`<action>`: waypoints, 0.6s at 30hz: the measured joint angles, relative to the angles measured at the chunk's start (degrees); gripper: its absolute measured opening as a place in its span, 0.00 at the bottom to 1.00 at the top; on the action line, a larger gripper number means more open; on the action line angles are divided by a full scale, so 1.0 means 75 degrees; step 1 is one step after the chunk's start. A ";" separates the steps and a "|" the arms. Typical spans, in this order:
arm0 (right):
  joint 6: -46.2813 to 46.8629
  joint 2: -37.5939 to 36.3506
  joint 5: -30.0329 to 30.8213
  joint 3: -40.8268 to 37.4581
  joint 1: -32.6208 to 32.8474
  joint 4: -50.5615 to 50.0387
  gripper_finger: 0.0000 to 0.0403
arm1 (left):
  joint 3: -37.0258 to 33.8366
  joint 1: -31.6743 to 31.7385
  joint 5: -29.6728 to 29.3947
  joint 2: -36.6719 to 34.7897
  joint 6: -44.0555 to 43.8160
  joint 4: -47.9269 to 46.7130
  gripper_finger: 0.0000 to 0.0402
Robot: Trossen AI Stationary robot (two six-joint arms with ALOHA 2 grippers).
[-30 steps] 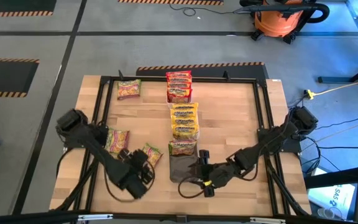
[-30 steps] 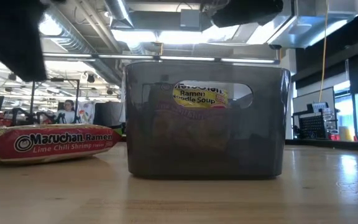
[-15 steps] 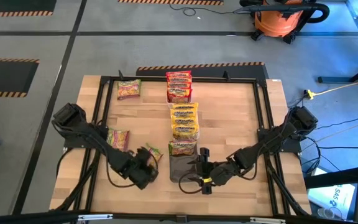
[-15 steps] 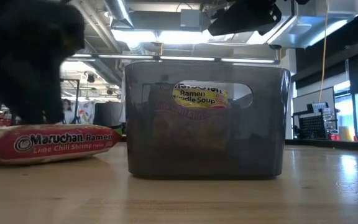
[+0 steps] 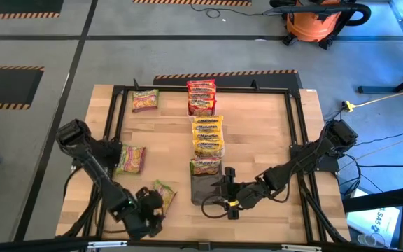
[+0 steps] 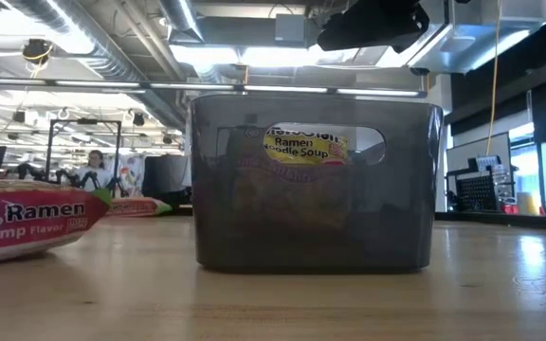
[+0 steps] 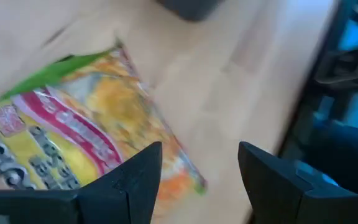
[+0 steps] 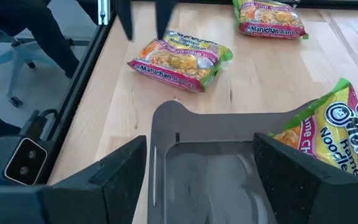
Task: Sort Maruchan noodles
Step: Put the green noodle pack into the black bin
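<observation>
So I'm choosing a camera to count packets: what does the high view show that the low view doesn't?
Only the high view shows the red-orange packets, the yellow packets, the far green-and-pink packet, the left gripper open beside a packet, and the right gripper open at the tray. Only the low view shows the room behind, with a person. Both show the dark tray holding a packet, and the near-left green-and-pink packet.

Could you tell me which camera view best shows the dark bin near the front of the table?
The low view: the dark bin fills it side-on, a packet visible through its handle slot. The high view shows it small from above; the right wrist view shows only its rim and interior; the left wrist view barely a corner.
</observation>
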 joint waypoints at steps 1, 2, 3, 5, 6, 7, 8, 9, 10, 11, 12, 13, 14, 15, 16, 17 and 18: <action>0.0000 0.0000 0.0000 0.0000 0.0000 0.0000 0.67 | 0.0116 -0.0089 -0.0102 -0.0006 0.0002 -0.0170 0.51; 0.0000 0.0000 -0.0003 0.0000 0.0000 0.0000 0.67 | 0.0192 -0.0160 -0.0177 -0.0007 -0.0007 -0.0356 0.51; 0.0003 0.0000 -0.0027 0.0000 0.0000 0.0000 0.67 | 0.0220 -0.0206 -0.0244 -0.0007 -0.0042 -0.0518 0.51; 0.0012 0.0003 -0.0046 0.0000 0.0000 0.0060 0.67 | 0.0228 -0.0216 -0.0454 -0.0007 -0.0227 -0.0801 0.51; 0.0012 0.0003 -0.0049 0.0000 0.0000 0.0102 0.67 | 0.0231 -0.0205 -0.0544 -0.0007 -0.0296 -0.0993 0.51; 0.0016 0.0003 -0.0050 0.0000 0.0000 0.0128 0.67 | 0.0231 -0.0199 -0.0609 -0.0005 -0.0374 -0.1203 0.51; 0.0017 0.0003 -0.0050 0.0000 0.0000 0.0127 0.67 | 0.0231 -0.0195 -0.0634 0.0016 -0.0425 -0.1406 0.51; 0.0021 0.0003 -0.0050 0.0000 0.0000 0.0117 0.67 | 0.0232 -0.0171 -0.0652 0.0051 -0.0458 -0.1597 0.51; 0.0023 0.0003 -0.0050 0.0000 0.0000 0.0117 0.67 | 0.0231 -0.0151 -0.0651 0.0096 -0.0458 -0.1748 0.51; 0.0026 0.0003 -0.0050 0.0000 0.0000 0.0127 0.67 | 0.0231 -0.0128 -0.0645 0.0152 -0.0417 -0.1859 0.51; 0.0026 0.0003 -0.0058 0.0000 0.0000 0.0145 0.67 | 0.0231 -0.0094 -0.0602 0.0214 -0.0275 -0.1906 0.51; 0.0026 0.0003 -0.0061 0.0000 0.0000 0.0152 0.67 | 0.0231 -0.0055 -0.0529 0.0307 -0.0066 -0.1867 0.51; 0.0026 0.0003 -0.0061 0.0000 0.0005 0.0144 0.67 | 0.0231 -0.0022 -0.0375 0.0426 0.0153 -0.1733 0.51; 0.0027 0.0003 -0.0069 0.0000 0.0006 0.0127 0.67 | 0.0231 0.0003 -0.0172 0.0557 0.0369 -0.1506 0.51; 0.0029 0.0003 -0.0131 0.0000 0.0006 0.0105 0.67 | 0.0231 0.0014 0.0025 0.0687 0.0575 -0.1224 0.51; 0.0029 0.0003 -0.0202 0.0000 0.0006 0.0095 0.67 | 0.0231 0.0023 0.0156 0.0813 0.0780 -0.0895 0.51; 0.0026 0.0003 -0.0277 0.0000 0.0006 0.0073 0.67 | 0.0234 0.0015 0.0170 0.0903 0.0958 -0.0588 0.51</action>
